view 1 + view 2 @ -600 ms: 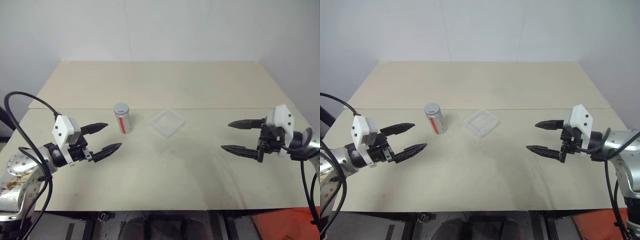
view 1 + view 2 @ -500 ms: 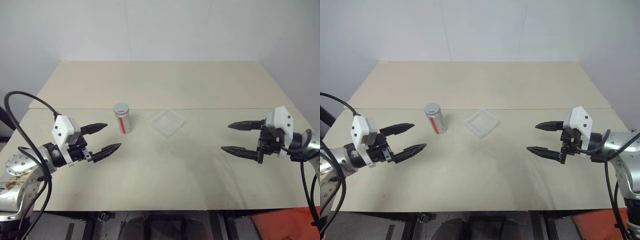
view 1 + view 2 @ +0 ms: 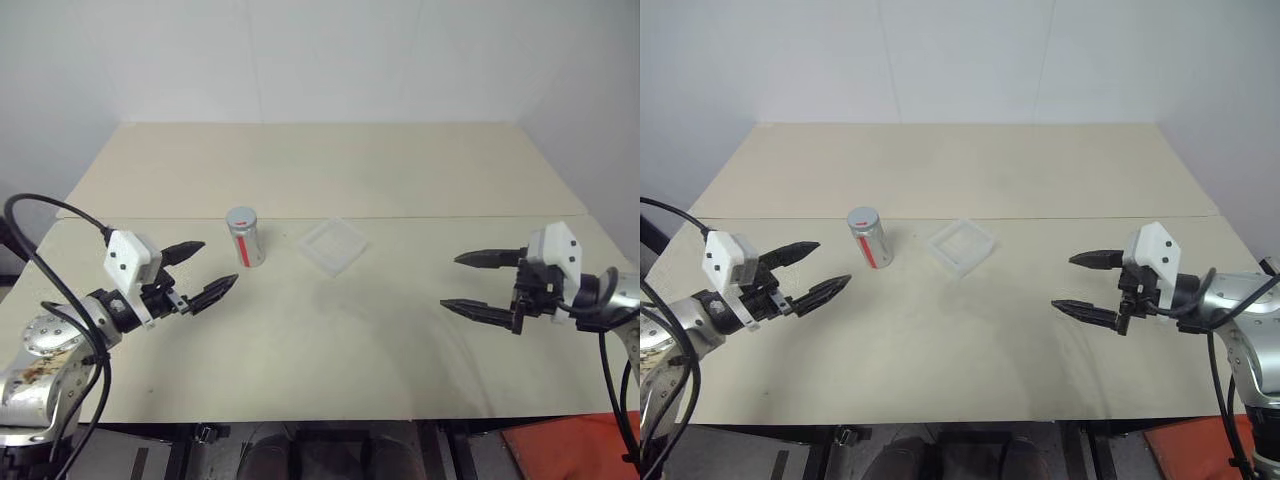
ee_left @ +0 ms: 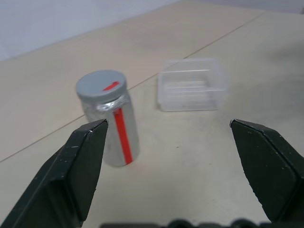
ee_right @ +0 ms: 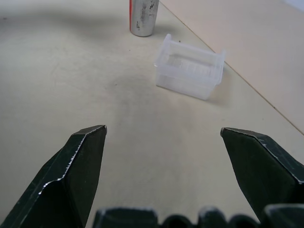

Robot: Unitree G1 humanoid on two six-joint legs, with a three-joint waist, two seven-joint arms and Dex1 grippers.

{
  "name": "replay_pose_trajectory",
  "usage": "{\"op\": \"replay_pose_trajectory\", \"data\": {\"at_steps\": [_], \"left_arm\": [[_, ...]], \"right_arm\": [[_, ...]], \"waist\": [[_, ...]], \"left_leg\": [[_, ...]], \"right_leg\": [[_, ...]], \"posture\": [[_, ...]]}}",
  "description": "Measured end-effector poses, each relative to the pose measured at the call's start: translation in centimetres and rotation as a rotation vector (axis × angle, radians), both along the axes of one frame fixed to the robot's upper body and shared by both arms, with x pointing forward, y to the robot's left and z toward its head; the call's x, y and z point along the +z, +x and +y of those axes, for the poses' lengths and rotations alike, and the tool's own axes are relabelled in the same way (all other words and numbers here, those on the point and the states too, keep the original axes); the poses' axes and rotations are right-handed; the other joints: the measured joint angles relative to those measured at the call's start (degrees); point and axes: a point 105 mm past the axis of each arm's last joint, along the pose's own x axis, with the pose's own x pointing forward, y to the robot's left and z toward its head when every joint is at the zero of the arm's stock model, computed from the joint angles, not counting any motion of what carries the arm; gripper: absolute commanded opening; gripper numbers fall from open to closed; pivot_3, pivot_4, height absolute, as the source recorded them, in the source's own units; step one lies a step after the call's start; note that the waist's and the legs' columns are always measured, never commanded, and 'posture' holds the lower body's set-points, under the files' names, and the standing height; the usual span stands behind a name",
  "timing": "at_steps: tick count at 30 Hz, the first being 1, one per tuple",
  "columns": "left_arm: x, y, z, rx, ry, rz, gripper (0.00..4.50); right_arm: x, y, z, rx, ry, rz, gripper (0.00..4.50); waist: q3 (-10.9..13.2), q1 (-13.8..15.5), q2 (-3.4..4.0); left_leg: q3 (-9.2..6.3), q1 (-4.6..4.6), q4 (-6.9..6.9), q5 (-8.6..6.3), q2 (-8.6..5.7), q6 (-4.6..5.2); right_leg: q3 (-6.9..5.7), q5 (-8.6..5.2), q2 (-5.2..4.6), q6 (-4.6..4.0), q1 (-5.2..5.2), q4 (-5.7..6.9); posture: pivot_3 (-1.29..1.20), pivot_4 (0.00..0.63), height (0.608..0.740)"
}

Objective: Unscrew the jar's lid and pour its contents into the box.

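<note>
Both released: left claw (image 3: pixel 203 271) near capped jar (image 3: pixel 245 238), right claw (image 3: pixel 480 284) well apart from box (image 3: pixel 334 246).

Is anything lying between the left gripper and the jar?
No. Bare table separates the open left gripper from the jar, clear in the left wrist view.

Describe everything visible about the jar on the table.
The jar is a small silvery, metallic-looking cylinder with a red vertical stripe down its side. Its round flat grey lid, marked with a short red dash, is on. It stands upright on the beige table, to the left of the clear plastic box and apart from it. Nothing grips or touches it.
</note>
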Motion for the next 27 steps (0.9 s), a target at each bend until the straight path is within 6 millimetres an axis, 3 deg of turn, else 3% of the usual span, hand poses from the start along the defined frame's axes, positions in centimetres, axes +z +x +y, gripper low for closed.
{"op": "replay_pose_trajectory", "data": {"at_steps": [6,14,21,27], "left_arm": [[-3.9,2.0,-2.9,0.266,-0.138,0.019,4.48],[-4.0,4.7,-4.5,0.451,-0.195,-0.026,4.48],[-4.2,6.4,-5.6,0.451,-0.183,-0.043,4.48],[-3.9,8.0,-4.8,0.546,-0.170,-0.073,4.48]], "right_arm": [[0.8,0.4,0.2,-0.006,0.003,-0.036,4.50],[1.1,0.8,0.2,-0.023,-0.001,-0.054,4.50],[1.7,0.8,0.6,-0.010,0.005,-0.081,4.50],[1.9,0.7,0.8,0.000,0.005,-0.087,4.50]], "waist": [[0.03,0.39,-0.07],[0.03,0.57,-0.07],[0.03,0.53,-0.07],[0.04,0.71,-0.08]], "left_leg": [[-0.05,-0.02,0.02,0.00,0.00,0.00],[-0.04,-0.02,0.02,-0.01,0.00,0.03],[-0.05,-0.04,0.03,-0.01,-0.01,0.04],[-0.06,-0.08,0.05,-0.02,-0.01,0.05]], "right_leg": [[-0.06,0.02,-0.01,0.00,0.02,0.03],[-0.05,0.02,-0.01,0.00,0.02,0.01],[-0.08,0.02,-0.01,0.00,0.02,0.02],[-0.11,0.03,-0.01,0.01,0.01,0.01]], "posture": [[0.00,0.150,0.740],[0.00,0.150,0.740],[0.00,0.150,0.740],[0.00,0.150,0.740]]}}
